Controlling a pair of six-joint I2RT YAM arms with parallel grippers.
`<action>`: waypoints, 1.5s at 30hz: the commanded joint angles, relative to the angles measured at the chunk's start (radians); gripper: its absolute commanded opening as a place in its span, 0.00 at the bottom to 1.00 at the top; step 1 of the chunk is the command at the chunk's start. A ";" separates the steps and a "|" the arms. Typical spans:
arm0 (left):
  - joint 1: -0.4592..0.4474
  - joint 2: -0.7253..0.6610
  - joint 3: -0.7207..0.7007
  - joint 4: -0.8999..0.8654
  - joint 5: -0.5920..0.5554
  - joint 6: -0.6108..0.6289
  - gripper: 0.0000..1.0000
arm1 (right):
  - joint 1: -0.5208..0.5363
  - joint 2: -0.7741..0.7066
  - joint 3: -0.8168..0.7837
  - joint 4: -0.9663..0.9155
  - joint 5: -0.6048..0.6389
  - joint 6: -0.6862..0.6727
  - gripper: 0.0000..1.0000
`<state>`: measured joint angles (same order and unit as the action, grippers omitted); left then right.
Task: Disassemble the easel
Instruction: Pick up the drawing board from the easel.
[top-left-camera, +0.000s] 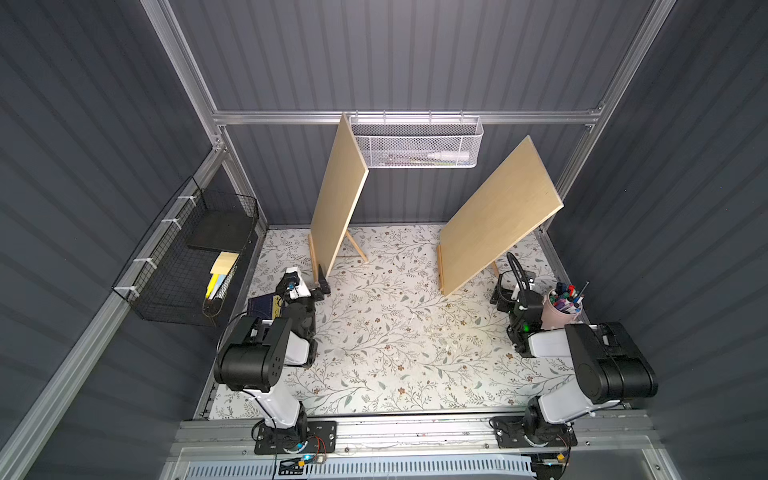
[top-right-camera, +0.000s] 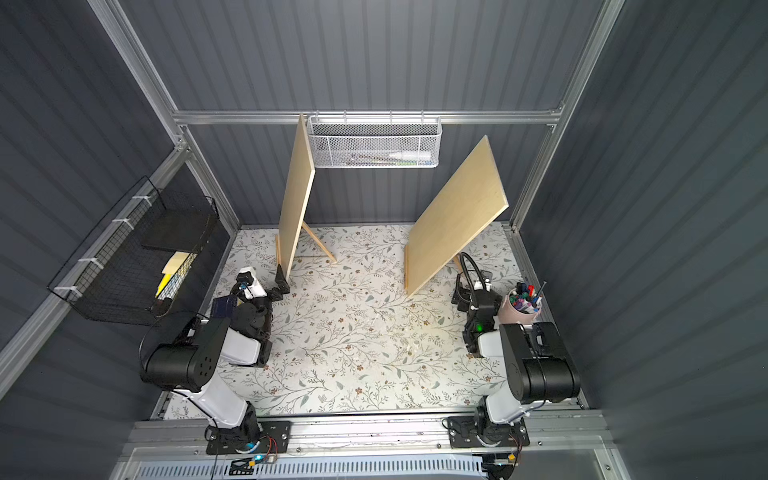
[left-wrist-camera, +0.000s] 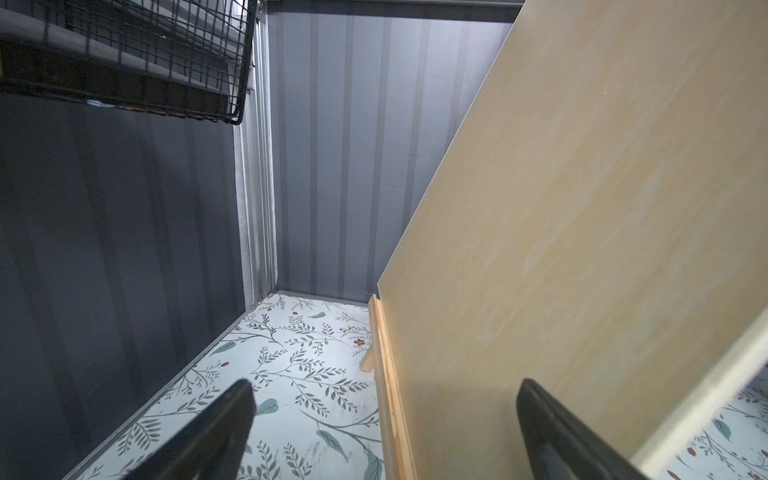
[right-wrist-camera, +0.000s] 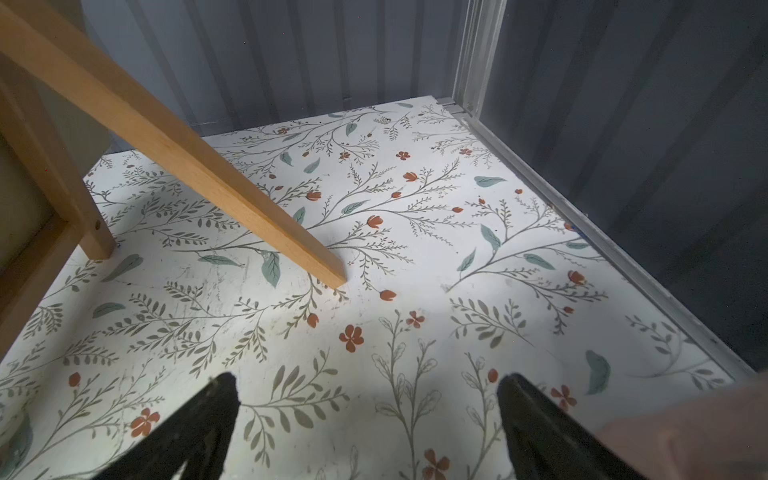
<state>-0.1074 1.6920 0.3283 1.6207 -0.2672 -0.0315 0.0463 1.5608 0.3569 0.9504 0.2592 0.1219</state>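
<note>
Two wooden easels stand on the floral table, each bearing a pale board. In both top views the left easel's board (top-left-camera: 338, 199) (top-right-camera: 296, 195) is steep, with its rear leg (top-left-camera: 357, 247) behind it. The right easel's board (top-left-camera: 498, 220) (top-right-camera: 455, 216) leans lower. My left gripper (top-left-camera: 321, 286) (left-wrist-camera: 384, 415) is open at the left board's near lower corner, straddling the ledge strip (left-wrist-camera: 386, 374) without touching it. My right gripper (top-left-camera: 500, 293) (right-wrist-camera: 368, 395) is open over bare table behind the right easel, short of its rear leg (right-wrist-camera: 208, 174).
A black wire basket (top-left-camera: 187, 257) holding papers hangs on the left wall. A white mesh basket (top-left-camera: 415, 141) hangs on the back rail. A pink cup of markers (top-left-camera: 563, 309) stands beside the right arm. A dark blue book (top-left-camera: 264, 305) lies by the left arm.
</note>
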 joint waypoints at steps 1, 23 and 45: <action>0.008 0.008 0.018 0.217 0.008 0.021 0.99 | -0.005 0.009 0.015 0.026 0.010 -0.022 0.99; 0.008 0.008 0.018 0.217 0.009 0.021 1.00 | -0.005 0.008 0.016 0.024 0.020 -0.018 0.99; -0.040 -0.319 0.031 -0.107 -0.096 -0.042 0.99 | 0.052 -0.493 0.004 -0.371 0.089 0.049 0.99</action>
<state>-0.1352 1.4448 0.3180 1.5818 -0.3279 -0.0383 0.0975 1.2160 0.3283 0.8124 0.2676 0.0792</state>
